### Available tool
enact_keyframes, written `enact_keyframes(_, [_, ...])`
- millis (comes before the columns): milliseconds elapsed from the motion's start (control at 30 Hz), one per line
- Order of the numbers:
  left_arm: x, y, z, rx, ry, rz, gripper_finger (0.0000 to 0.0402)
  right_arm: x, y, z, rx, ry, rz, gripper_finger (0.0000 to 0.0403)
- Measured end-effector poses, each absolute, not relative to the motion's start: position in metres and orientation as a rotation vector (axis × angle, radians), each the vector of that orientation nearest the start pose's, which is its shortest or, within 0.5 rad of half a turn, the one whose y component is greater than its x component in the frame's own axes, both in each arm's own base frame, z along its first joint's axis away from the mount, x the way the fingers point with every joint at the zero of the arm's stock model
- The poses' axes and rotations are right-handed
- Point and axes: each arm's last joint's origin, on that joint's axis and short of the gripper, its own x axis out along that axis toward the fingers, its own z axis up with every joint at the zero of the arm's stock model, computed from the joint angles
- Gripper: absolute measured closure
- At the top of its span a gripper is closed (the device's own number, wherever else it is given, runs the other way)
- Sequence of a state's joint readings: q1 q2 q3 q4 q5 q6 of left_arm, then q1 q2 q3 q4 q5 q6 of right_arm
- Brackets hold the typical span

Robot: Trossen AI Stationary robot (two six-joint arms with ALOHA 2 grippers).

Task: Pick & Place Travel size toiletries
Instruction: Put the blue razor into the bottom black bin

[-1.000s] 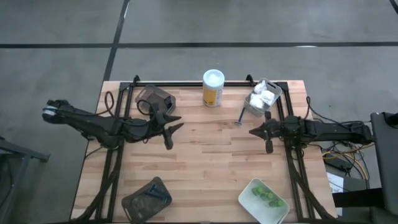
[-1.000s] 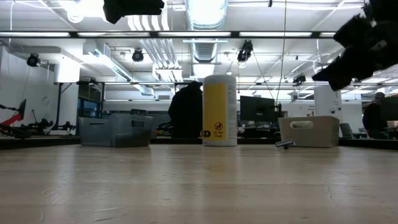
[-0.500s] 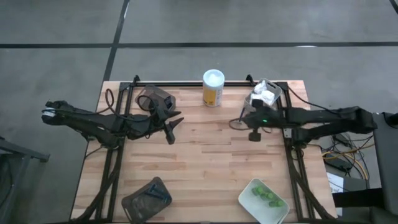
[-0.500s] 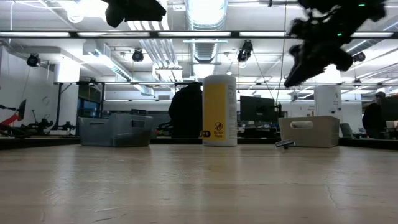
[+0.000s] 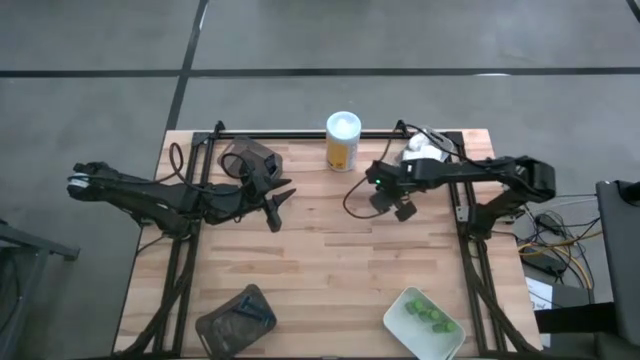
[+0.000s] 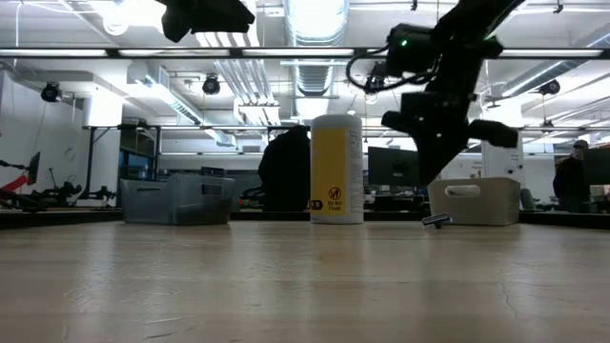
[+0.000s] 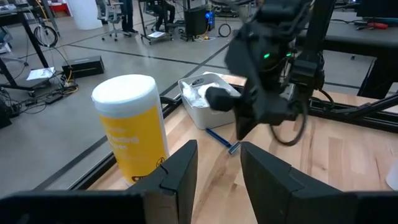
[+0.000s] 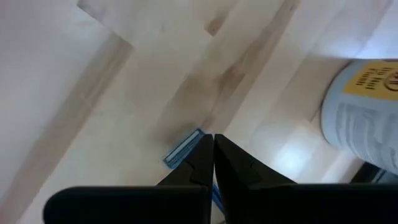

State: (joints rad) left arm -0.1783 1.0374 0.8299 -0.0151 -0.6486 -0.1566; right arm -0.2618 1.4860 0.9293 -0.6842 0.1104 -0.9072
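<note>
A thin blue-handled razor [image 7: 219,137] lies flat on the wooden table between the yellow white-capped bottle [image 5: 343,140] and a pale tray [image 5: 425,158] of white packets. My right gripper [image 5: 388,196] hangs shut above it, pointing steeply down; its tips [image 8: 211,149] line up with the razor's head [image 8: 183,150] but stay clear of it [image 6: 437,220]. My left gripper [image 5: 279,200] waits open and level at the table's left middle, holding nothing. The bottle stands upright on its base [image 6: 336,170].
A dark tray [image 5: 250,155] sits at the far left, and another dark tray [image 5: 235,318] holding a razor at the near left. A pale tray [image 5: 425,315] with green pieces is at the near right. A black rail [image 5: 300,133] runs along the far edge.
My right gripper has swung from the table's right edge toward the middle, over the razor. It has tipped from nearly level to pointing steeply down and rolled about its axis, staying shut. The razor and the other things have not moved.
</note>
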Motion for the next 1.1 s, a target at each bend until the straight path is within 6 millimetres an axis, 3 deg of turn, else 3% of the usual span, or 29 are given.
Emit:
enact_keyframes(367, [0.226, -0.024, 0.319, -0.066, 0.172, 0.461, 0.0274, 0.254, -0.100, 0.180, -0.652, 1.368, 0.263, 0.0394])
enact_keyframes(567, [0.226, -0.024, 0.319, -0.066, 0.174, 0.456, 0.0274, 0.254, -0.100, 0.181, -0.678, 1.351, 0.288, 0.0394])
enact_keyframes(900, [0.226, -0.024, 0.319, -0.066, 0.174, 0.455, 0.0274, 0.240, -0.095, 0.159, -0.668, 1.400, 0.336, 0.0394])
enact_keyframes(1100, [0.226, -0.024, 0.319, -0.068, 0.174, 0.456, 0.0274, 0.242, -0.096, 0.159, -0.680, 1.382, 0.311, 0.0394])
